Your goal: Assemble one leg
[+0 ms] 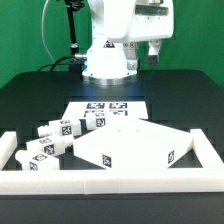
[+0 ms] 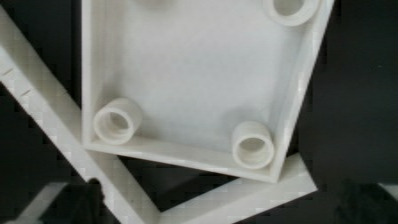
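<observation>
Several legs, small white posts with black-and-white tags, lie in a cluster at the exterior view's left: one (image 1: 63,127) toward the back, another (image 1: 43,155) nearer the front. None shows in the wrist view. The large flat white panel (image 1: 135,146) lies to their right. In the wrist view the panel (image 2: 196,70) shows round corner sockets (image 2: 116,122). My gripper (image 1: 151,52) hangs high above the table at the back right, well away from the legs. Its dark fingers sit wide apart at the wrist view's lower corners (image 2: 210,210), with nothing between them.
A low white fence (image 1: 110,181) runs along the front and both sides of the work area. It crosses the wrist view (image 2: 107,180) beside the panel. The marker board (image 1: 104,110) lies flat behind the panel. The robot's base (image 1: 106,62) stands at the back.
</observation>
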### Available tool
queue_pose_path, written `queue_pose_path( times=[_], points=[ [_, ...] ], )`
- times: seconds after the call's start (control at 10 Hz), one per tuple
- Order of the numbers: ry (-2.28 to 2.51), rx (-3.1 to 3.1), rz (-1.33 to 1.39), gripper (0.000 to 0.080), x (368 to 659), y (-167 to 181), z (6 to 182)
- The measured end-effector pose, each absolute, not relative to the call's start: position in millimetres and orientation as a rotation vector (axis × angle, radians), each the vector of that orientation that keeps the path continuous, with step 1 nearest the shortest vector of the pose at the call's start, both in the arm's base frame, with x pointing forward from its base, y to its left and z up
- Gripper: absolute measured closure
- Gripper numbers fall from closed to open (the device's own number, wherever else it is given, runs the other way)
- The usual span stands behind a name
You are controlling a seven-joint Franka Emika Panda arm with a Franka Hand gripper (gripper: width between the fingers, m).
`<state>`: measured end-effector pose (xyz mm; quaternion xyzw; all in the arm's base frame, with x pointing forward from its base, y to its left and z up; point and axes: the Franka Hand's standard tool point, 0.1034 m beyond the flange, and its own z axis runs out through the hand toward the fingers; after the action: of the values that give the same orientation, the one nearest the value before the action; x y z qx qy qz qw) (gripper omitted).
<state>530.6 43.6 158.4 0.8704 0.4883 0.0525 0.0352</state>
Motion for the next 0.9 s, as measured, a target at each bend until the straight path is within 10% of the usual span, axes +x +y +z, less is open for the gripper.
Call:
queue_pose_path(
  times=[0.5,0.9],
  points=[
    [1.499,2.68,0.154,0.015,529.9,43.8,154.8],
    [1.461,2.763,0.074,0.015,519.6,56.7,90.1]
  ],
)
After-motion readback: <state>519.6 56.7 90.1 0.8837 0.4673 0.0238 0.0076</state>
